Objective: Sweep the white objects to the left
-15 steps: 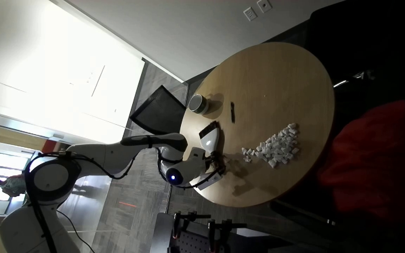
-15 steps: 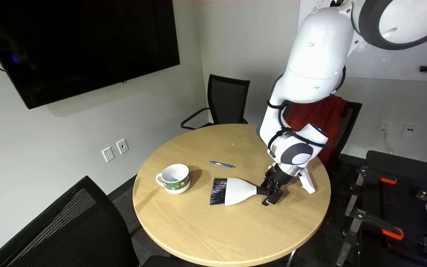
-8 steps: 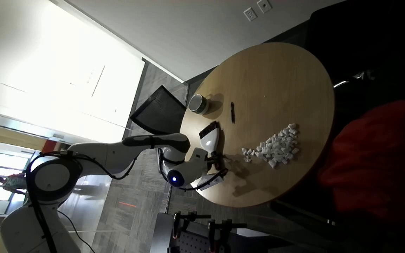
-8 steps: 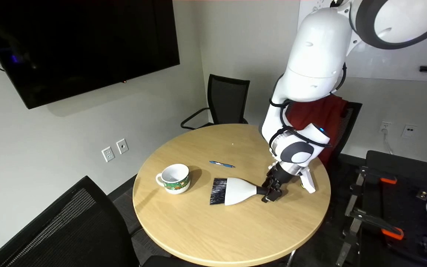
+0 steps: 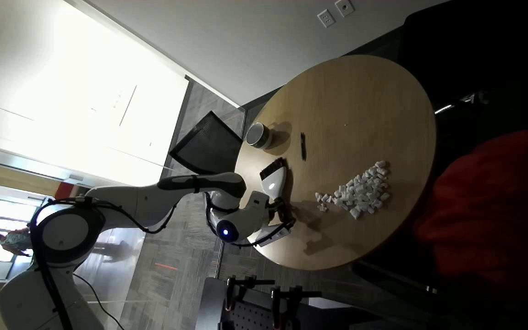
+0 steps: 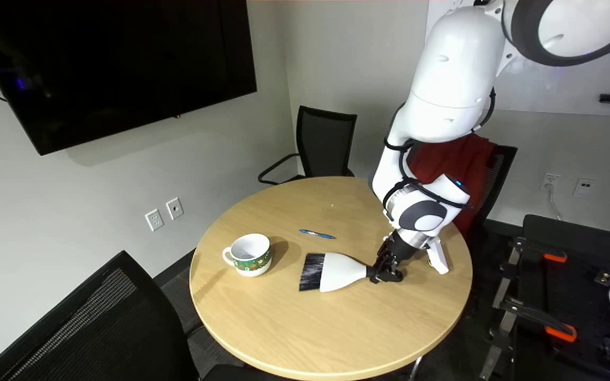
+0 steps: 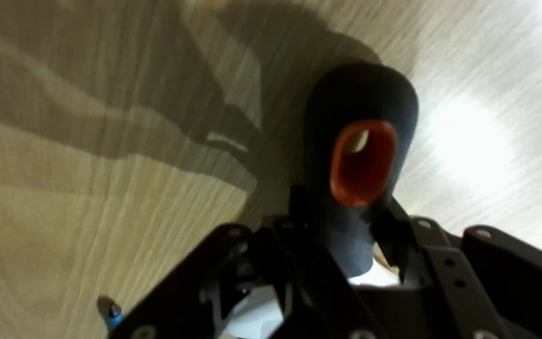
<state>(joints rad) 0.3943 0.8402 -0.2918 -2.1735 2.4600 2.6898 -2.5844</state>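
Has drawn the near finger (image 6: 389, 276) of the Robotiq gripper (image 6: 377, 272) in against the black handle (image 7: 355, 214) of the white hand brush (image 6: 339, 273), after leaving a gap there moments ago in an exterior view, and now grips that handle from both sides in the wrist view. Has also shifted the brush by the faintest nudge and lifted the white Panda forearm (image 6: 442, 90) a little since then. Far in the background of an exterior view, shows the person (image 5: 14, 239) in a different pose from a second earlier.

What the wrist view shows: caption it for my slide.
Pincer gripping a black brush handle, tan table beneath; blue pen, lower left.
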